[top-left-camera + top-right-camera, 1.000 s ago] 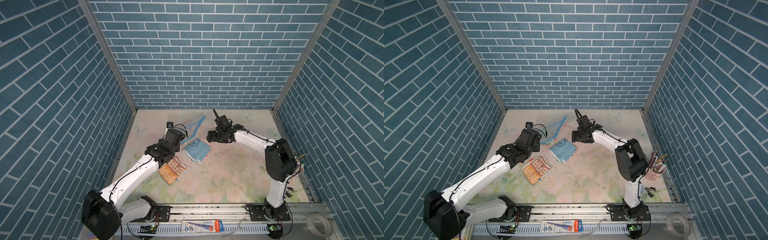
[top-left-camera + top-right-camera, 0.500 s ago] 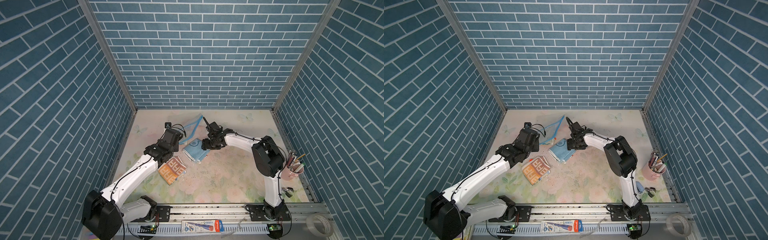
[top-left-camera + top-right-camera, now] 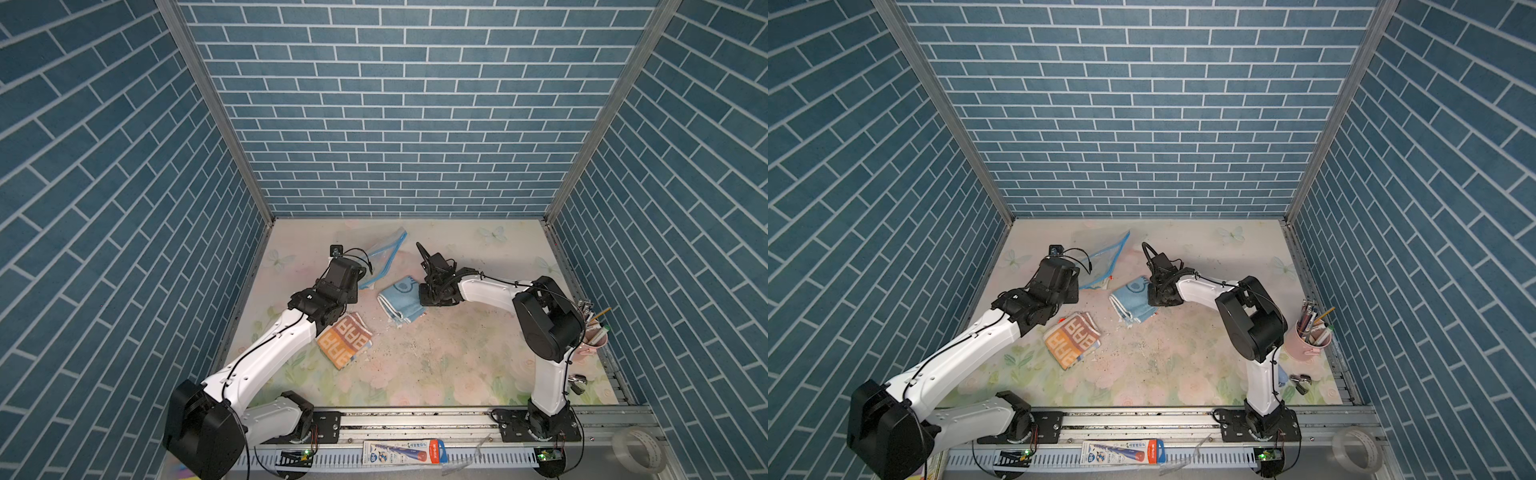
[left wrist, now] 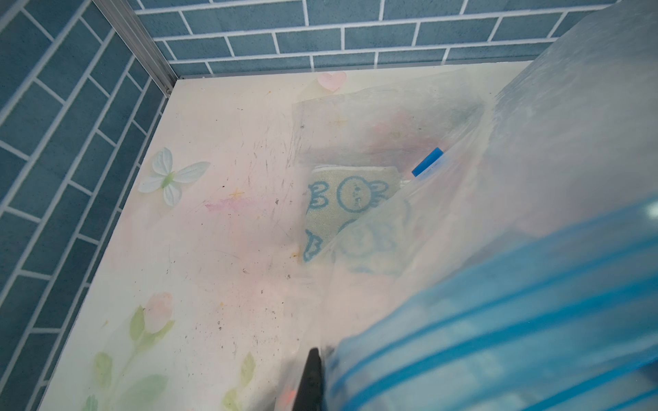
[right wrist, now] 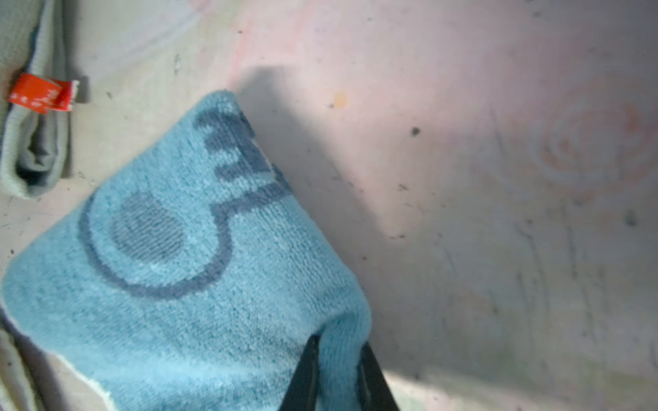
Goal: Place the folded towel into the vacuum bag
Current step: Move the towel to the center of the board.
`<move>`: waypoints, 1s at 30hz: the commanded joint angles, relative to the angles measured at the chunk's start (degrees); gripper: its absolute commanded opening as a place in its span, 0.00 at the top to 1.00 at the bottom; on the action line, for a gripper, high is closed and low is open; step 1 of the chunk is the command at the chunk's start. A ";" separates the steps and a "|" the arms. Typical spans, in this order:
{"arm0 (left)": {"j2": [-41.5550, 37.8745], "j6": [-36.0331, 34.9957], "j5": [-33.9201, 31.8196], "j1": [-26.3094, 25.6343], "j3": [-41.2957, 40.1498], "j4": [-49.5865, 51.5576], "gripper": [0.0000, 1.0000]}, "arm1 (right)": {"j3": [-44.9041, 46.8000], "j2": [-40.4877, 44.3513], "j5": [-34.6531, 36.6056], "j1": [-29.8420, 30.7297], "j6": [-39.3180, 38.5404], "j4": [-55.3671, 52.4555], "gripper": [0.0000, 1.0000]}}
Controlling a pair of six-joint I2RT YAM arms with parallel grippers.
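The folded towel (image 3: pixel 398 297) (image 3: pixel 1130 300), light blue with a darker print, lies mid-table. My right gripper (image 3: pixel 423 296) (image 5: pixel 338 350) is shut on its right edge, and a fold of terry is pinched between the two black fingers (image 5: pixel 308 373). The vacuum bag (image 3: pixel 384 257) (image 3: pixel 1104 258) is clear and lies at the back left. My left gripper (image 4: pixel 322 359) is shut on its blue zip strip (image 4: pixel 498 320), holding that end up. One finger shows; the strip hides the other. A pale bunny-print cloth (image 4: pixel 350 199) and a blue cap (image 4: pixel 427 162) show through the plastic.
An orange patterned towel (image 3: pixel 345 338) (image 3: pixel 1073 338) lies in front of the left wrist; a pale cloth's red tag (image 5: pixel 42 94) shows in the right wrist view. A pink pen cup (image 3: pixel 1308 336) and a clip (image 3: pixel 1300 380) stand at the right edge. A tape roll (image 3: pixel 1356 449) lies off the table.
My right gripper has shifted a little way to the blue towel and closed from wide open onto its edge. The left arm and the bag have stayed put.
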State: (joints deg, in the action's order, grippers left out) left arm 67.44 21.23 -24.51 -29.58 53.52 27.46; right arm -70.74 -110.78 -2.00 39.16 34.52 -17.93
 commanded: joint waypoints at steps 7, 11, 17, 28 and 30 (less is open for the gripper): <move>-0.95 -0.83 -2.03 -2.71 0.47 0.08 1.00 | 6.57 5.62 4.79 -11.65 0.87 -7.68 0.74; 0.36 -0.85 -3.36 -5.22 1.05 0.39 1.00 | 5.57 8.50 6.03 -14.12 0.91 -10.98 0.51; 2.33 0.34 -4.79 -7.81 2.11 -0.17 1.00 | 6.60 15.95 8.45 -14.20 17.64 -13.36 0.36; 3.47 0.92 -5.78 -9.00 1.76 -1.64 1.00 | 14.18 22.64 7.27 -9.69 57.37 -8.88 0.33; 3.17 0.66 -6.06 -9.00 1.55 -1.80 1.00 | 11.62 21.01 7.40 -9.03 58.28 -9.08 0.31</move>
State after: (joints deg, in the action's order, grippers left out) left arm 70.89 21.69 -29.06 -38.35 54.13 26.76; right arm -55.66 -88.38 4.32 29.04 82.41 -26.57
